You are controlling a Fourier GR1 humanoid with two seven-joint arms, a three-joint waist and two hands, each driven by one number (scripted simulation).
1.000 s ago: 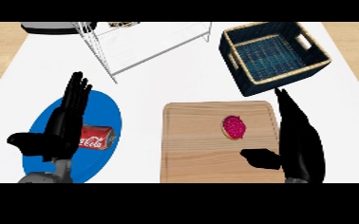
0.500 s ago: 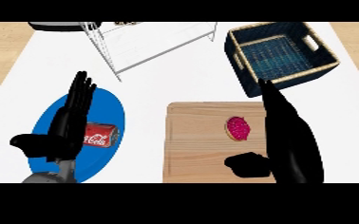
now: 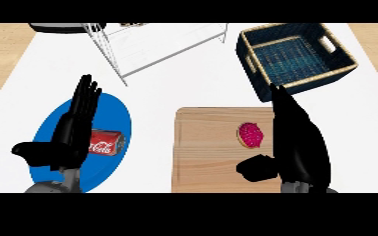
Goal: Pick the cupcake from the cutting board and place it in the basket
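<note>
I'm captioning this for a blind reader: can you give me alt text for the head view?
A pink cupcake lies on a wooden cutting board, with the open right robot hand just beside it. A dark woven basket sits beyond, and the open left robot hand rests over a blue plate holding a red can.

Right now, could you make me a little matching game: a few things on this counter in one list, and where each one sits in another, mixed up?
Things:
1. cupcake
2. soda can
3. basket
4. right hand

Places:
A. on the blue plate
B. far right of the counter
C. on the cutting board
D. just right of the cupcake, fingers straight

Pairs: 1-C, 2-A, 3-B, 4-D
</note>
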